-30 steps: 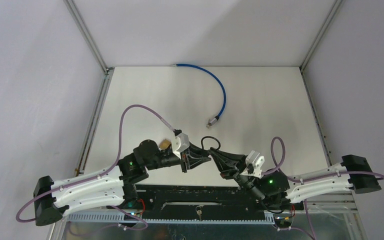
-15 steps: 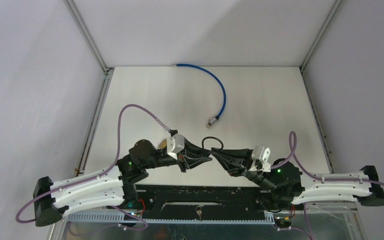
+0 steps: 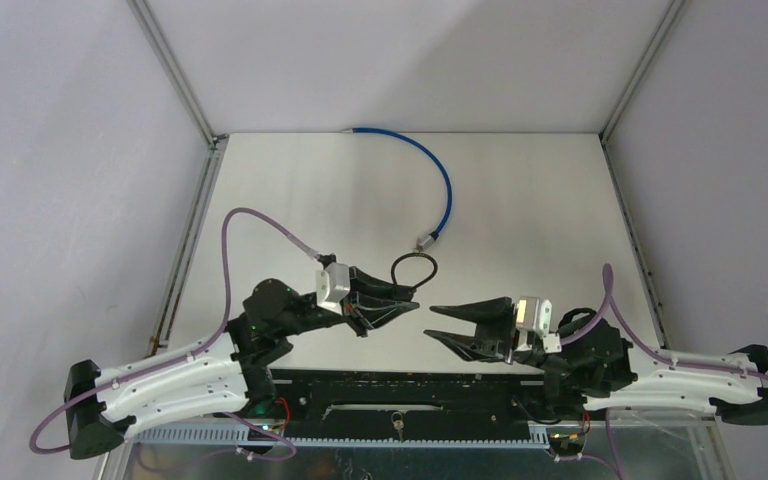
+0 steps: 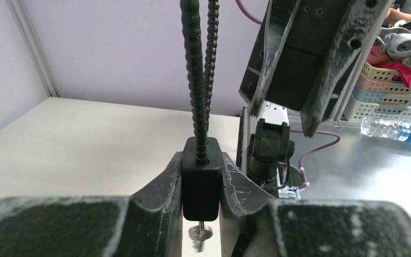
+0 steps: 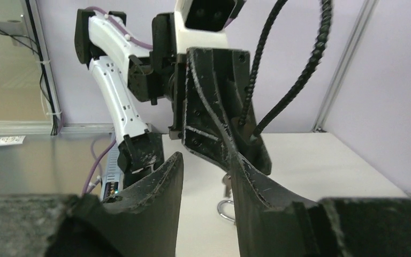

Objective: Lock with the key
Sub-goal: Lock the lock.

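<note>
My left gripper (image 3: pixel 412 305) is shut on the black body of a cable lock (image 4: pixel 202 179) and holds it above the table. The lock's ribbed black cable (image 4: pixel 198 80) rises from the body and shows as a loop (image 3: pixel 412 268) in the top view. A silver key (image 4: pixel 199 235) hangs under the body, with its ring (image 5: pixel 225 210) below it in the right wrist view. My right gripper (image 3: pixel 432 323) is open and empty, a short gap to the right of the lock, pointing at it. In the right wrist view (image 5: pixel 206 160) nothing sits between its fingers.
A blue cable (image 3: pixel 445 190) with a metal plug (image 3: pixel 425 240) curves over the far middle of the white table (image 3: pixel 540 210). A black rail (image 3: pixel 390 390) runs along the near edge between the arm bases. Aluminium frame posts (image 3: pixel 172 65) stand at the back corners.
My right gripper has drawn slightly away from the lock and now stands open. My left gripper has risen a little, still holding the lock.
</note>
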